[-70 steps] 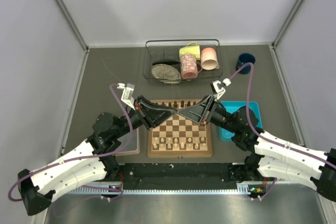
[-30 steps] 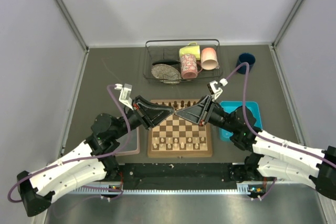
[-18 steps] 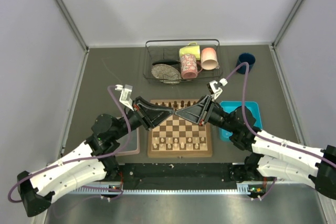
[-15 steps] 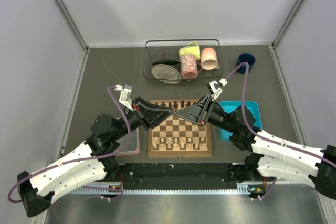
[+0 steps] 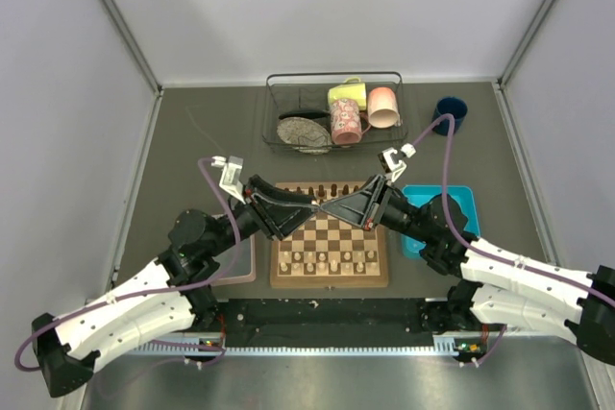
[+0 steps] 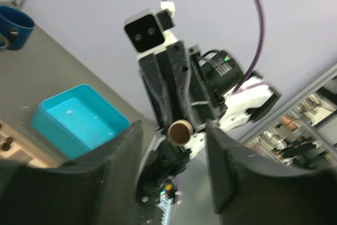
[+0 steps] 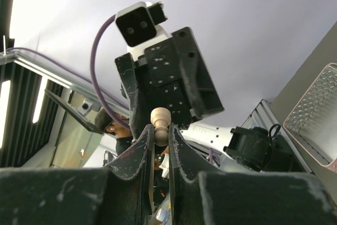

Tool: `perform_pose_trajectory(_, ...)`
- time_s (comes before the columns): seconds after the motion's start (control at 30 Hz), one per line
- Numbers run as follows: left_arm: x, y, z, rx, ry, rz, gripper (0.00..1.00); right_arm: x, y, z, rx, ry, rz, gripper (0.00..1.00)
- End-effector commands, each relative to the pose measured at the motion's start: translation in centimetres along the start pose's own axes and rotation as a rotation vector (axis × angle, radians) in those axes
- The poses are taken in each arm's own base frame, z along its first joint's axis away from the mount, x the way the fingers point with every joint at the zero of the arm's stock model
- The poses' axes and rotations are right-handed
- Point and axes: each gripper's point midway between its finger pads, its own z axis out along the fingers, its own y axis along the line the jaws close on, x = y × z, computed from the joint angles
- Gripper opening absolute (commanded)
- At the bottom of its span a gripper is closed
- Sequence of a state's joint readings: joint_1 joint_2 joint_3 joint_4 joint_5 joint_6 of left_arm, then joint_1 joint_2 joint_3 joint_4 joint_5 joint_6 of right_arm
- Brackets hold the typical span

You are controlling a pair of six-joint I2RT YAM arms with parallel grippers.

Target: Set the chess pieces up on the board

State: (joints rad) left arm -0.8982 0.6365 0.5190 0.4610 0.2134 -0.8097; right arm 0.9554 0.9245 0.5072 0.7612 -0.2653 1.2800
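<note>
Pawn (image 7: pixel 159 121) now between right fingers (image 7: pixel 140 151)

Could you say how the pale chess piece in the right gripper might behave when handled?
The pale chess piece looks like turned wood, so probably stiff and light. Its rounded, waisted shape may pivot or slip between the narrow jaws; laid sideways, it likely rolls.

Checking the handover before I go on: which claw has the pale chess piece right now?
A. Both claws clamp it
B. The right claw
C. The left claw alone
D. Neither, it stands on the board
B: in the right wrist view the right claw pinches the pale chess piece between its fingers, while in the left wrist view the left claw stands open, with gaps on either side of the piece.
</note>
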Motion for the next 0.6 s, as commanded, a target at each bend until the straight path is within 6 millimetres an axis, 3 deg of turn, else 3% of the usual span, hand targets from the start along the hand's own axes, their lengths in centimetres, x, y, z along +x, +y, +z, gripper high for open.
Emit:
perform_pose_trajectory(0.0,0.1,0.2,-0.3,-0.008,-0.004,0.008,0.71,-0.7,3.6,0.5,-0.094,-0.019,-0.031,0.0)
perform_pose_trajectory(0.07,0.2,0.3,-0.4,-0.016,0.005,0.014,0.94,-0.8,3.6,0.3,-0.086,-0.025,-0.04,0.0)
perform_pose_trajectory(0.1,0.0,0.1,-0.6,-0.015,0.002,0.028,0.98,-0.8,3.1,0.2,-0.057,-0.025,-0.041,0.0)
perform_pose_trajectory(0.17,-0.4,0.3,-0.8,-0.038,-0.007,0.041,0.99,-1.2,3.4,-0.1,-0.047,-0.032,-0.063,0.0)
perform_pose_trajectory(0.2,-0.5,0.4,-1.2,-0.055,-0.004,0.061,0.98,-1.3,2.4,-0.3,0.005,-0.028,-0.064,0.0)
perform_pose_trajectory(0.3,-0.9,1.7,-2.4,-0.171,0.018,0.12,0.99,-3.2,2.0,-1.4,0.084,-0.075,-0.108,0.0)
perform_pose_trajectory(0.33,-1.3,2.1,-2.7,-0.207,0.018,0.135,0.99,-3.4,0.3,-2.1,0.213,-0.062,-0.099,0.0)
perform_pose_trajectory(0.4,-2.5,2.7,-3.5,-0.285,0.018,0.207,0.99,-5.4,-0.4,-3.8,0.35,-0.131,-0.2,0.0)
perform_pose_trajectory(0.43,-1.7,4.4,-4.6,-0.381,0.078,0.22,0.99,-5.7,-1.6,-5.4,0.503,-0.114,-0.215,0.0)
perform_pose_trajectory(0.5,-3.0,6.2,-5.4,-0.518,0.095,0.273,0.99,-7.4,-3.1,-7.4,0.682,-0.131,-0.333,0.0)
perform_pose_trajectory(0.53,-2.4,7.8,-6.7,-0.602,0.15,0.285,0.99,-8.6,-1.3,-7.4,0.704,-0.146,-0.374,0.0)
perform_pose_trajectory(0.57,-2.6,8.5,-7.0,-0.635,0.167,0.307,0.99,-8.2,-2.9,-9.2,0.826,-0.084,-0.418,0.0)
